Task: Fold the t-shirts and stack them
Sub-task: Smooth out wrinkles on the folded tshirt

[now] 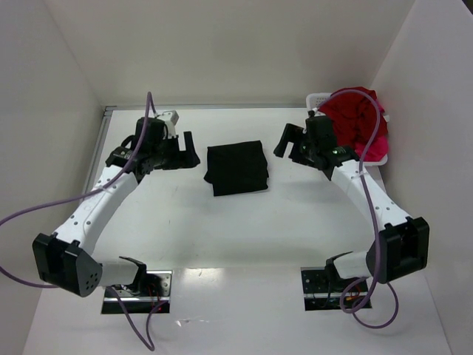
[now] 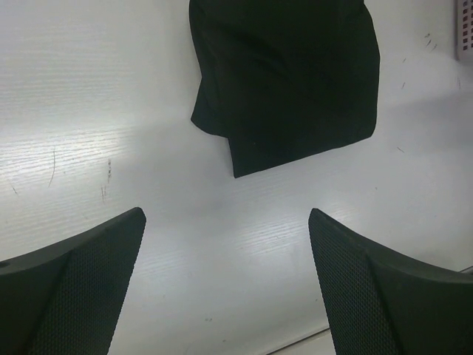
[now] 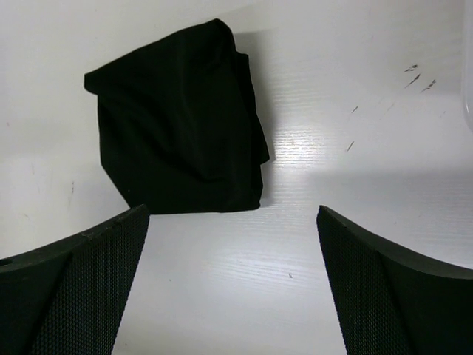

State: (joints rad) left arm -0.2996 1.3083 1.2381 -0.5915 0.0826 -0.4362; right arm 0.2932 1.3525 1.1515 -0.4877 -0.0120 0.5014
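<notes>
Folded black t-shirt (image 1: 236,168) lies mid-bench (image 1: 222,229) between left tool (image 1: 186,150) and right tool (image 1: 284,143) — both spread wide, holding nothing. Red and pink t-shirts (image 1: 355,118) fill the white basket (image 1: 318,97) at far right — right arm likely nearer.

One black t-shirt (image 1: 236,168), one red t-shirt (image 1: 353,117), one pink t-shirt (image 1: 378,148), one basket (image 1: 319,97), two arms (image 1: 103,201) (image 1: 369,194)

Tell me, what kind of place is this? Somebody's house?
Probably a robot lab's test booth, not a house: plain white walls box in a white table, two robot arms are bolted at its near edge, and a folded black t-shirt lies between them.
</notes>
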